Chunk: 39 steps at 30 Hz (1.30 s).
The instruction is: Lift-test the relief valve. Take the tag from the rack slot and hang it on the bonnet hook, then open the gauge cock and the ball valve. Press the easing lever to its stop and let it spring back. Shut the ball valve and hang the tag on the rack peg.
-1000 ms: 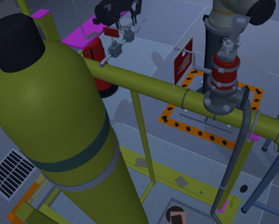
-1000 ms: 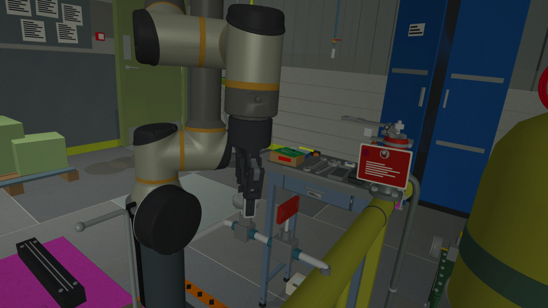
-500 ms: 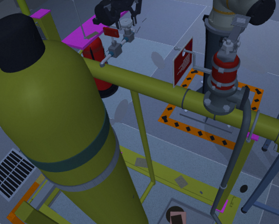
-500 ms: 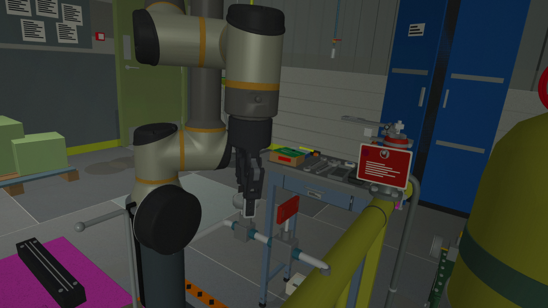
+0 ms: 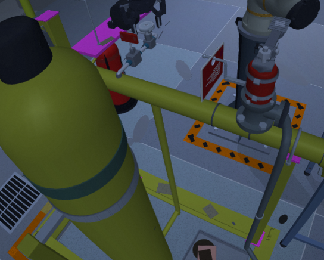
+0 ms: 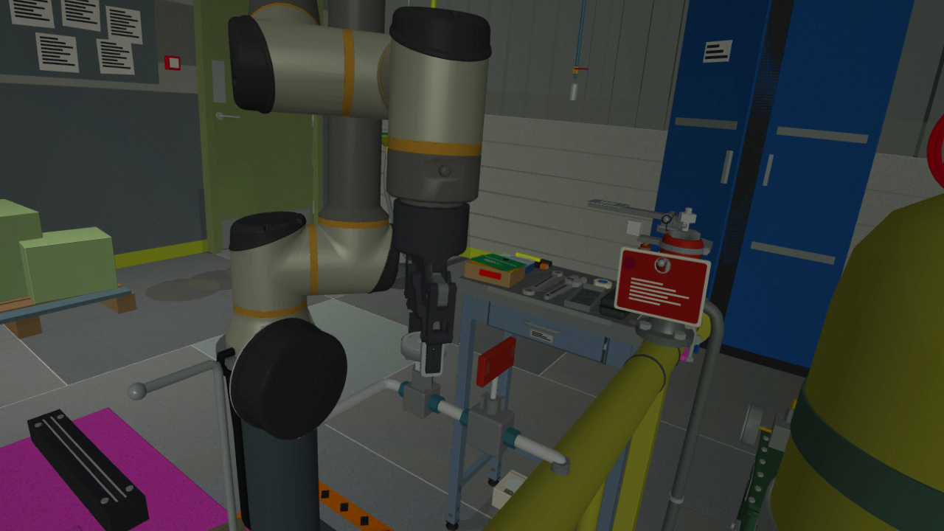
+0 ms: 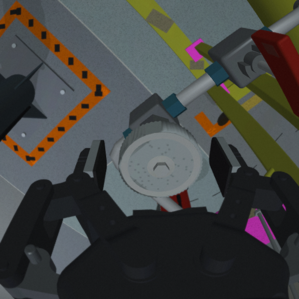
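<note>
The gauge cock's round knurled knob (image 7: 160,164) (image 5: 146,27) is half hidden behind my fingers from the second side camera (image 6: 412,345). My gripper (image 7: 157,163) (image 5: 159,15) (image 6: 429,350) is open and empty, with a finger on either side of the knob and clear of it. Beside the cock on the same small pipe, the ball valve carries a red lever handle (image 7: 279,64) (image 5: 128,37) (image 6: 496,361). The red tag (image 5: 212,72) (image 6: 662,286) hangs on the bonnet hook of the red relief valve (image 5: 261,82) (image 6: 680,241), whose easing lever (image 6: 627,208) sticks out at the top.
Behind the pipework stand a tool table (image 6: 548,294) and blue lockers (image 6: 792,178). The olive tank (image 5: 65,143) and its main pipe (image 5: 190,101) fill the near side. The black slotted rack (image 6: 86,462) lies on a magenta mat by a ball-ended peg (image 6: 137,391).
</note>
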{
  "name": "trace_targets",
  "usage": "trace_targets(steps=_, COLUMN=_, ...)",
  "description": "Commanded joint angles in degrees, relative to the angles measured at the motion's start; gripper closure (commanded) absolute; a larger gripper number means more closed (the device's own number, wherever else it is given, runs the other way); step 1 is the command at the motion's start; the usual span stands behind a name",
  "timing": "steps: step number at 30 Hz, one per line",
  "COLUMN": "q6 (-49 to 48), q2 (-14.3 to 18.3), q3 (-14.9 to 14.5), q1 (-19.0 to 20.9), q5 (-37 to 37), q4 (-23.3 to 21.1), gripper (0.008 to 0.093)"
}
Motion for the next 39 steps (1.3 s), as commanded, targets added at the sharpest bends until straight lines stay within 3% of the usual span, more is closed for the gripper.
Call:
trace_targets(steps=1, q6=0.0, q2=-0.02, q3=-0.05, q1=0.0, q5=0.0, q4=-0.02, gripper=0.0234)
trace_targets(steps=14, q6=0.0, q2=-0.14, q3=-0.21, q1=0.0, q5=0.0, q4=0.26, gripper=0.0234)
trace_targets(steps=30, q6=0.0, q2=-2.02, q3=-3.14, q1=0.0, q5=0.0, q4=5.07, gripper=0.0234)
trace_targets(steps=39, q6=0.0, q2=-2.21, q3=-3.49, q1=0.0, q5=0.0, q4=5.65, gripper=0.0234)
